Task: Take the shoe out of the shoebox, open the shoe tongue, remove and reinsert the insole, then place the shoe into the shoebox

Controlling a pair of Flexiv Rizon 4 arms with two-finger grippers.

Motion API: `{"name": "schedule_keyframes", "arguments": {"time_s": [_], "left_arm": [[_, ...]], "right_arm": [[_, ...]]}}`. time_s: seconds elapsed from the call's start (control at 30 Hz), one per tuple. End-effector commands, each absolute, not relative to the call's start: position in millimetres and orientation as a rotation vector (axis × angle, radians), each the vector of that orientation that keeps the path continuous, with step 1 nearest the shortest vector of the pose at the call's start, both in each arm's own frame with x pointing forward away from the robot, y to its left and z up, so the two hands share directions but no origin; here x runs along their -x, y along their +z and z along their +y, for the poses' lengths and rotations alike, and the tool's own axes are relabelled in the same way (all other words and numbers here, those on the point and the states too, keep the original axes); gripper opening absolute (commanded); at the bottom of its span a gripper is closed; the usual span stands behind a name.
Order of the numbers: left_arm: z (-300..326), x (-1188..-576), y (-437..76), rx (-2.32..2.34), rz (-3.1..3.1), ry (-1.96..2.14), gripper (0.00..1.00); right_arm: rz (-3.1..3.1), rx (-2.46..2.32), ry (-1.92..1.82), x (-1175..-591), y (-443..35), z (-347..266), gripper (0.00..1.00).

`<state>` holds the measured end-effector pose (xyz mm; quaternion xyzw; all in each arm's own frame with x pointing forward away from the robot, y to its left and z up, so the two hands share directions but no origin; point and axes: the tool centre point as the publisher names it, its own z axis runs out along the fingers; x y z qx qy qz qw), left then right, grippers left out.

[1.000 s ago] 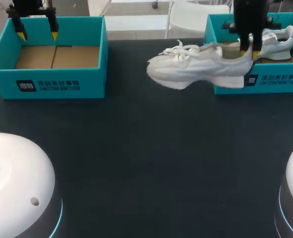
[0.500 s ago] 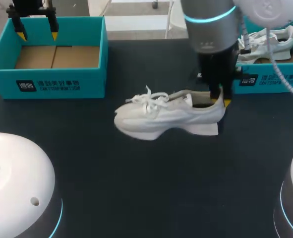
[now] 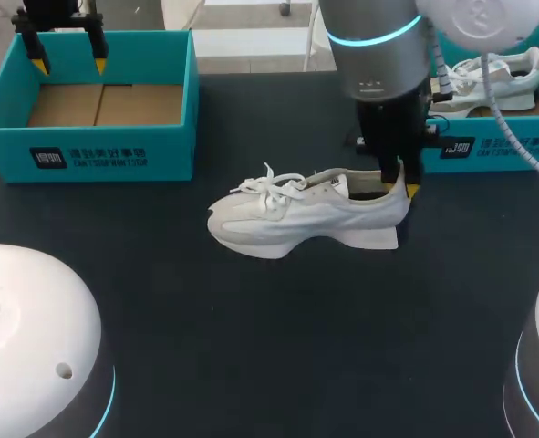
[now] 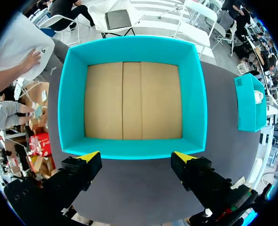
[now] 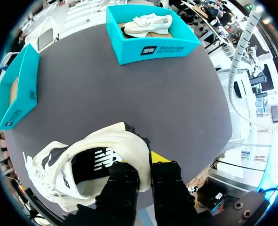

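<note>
My right hand (image 3: 401,187) is clamped on the heel of the white shoe (image 3: 296,214), now out of the right shoebox (image 3: 488,146) at mid-worktop (image 3: 278,347), while my left hand (image 3: 66,62) hangs fingers apart over the empty shoebox (image 3: 87,151), so tongue, insole and repacking remain.

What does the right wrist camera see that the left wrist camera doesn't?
Only the right wrist view: the white shoe, its heel pinched by the right gripper, with the dark insole inside. Only the left wrist view: the left gripper, fingers open, nothing between them. Both: the dark table, the left shoebox and the right shoebox.
</note>
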<state>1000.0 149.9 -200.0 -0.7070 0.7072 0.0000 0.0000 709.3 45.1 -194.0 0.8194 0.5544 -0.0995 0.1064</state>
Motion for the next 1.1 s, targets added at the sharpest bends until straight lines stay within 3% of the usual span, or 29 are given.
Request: {"name": "schedule_keyframes", "arguments": {"time_s": [0.03,0.47,1.0,1.03,1.07,1.1], "left_arm": [[149.9,-1000.0,-200.0,2.221,2.222,0.0,1.0],[149.9,-1000.0,-200.0,2.221,2.222,0.0,1.0],[149.9,-1000.0,-200.0,2.221,2.222,0.0,1.0],[149.9,-1000.0,-200.0,2.221,2.222,0.0,1.0],[149.9,-1000.0,-200.0,2.221,2.222,0.0,1.0],[149.9,-1000.0,-200.0,2.221,2.222,0.0,1.0]], "right_arm": [[1.657,-2.437,-0.256,-713.6,-224.9,65.1,0.0],[1.707,-2.425,-0.219,-718.9,-316.2,91.1,0.0],[1.64,-2.438,-0.282,-726.6,-367.5,96.4,0.0],[1.64,-2.441,-0.284,-726.6,-367.6,96.3,0.29],[1.634,-2.448,-0.291,-726.6,-366.6,95.4,0.69],[1.627,-2.454,-0.28,-725.4,-361.4,94.5,1.0]]}}
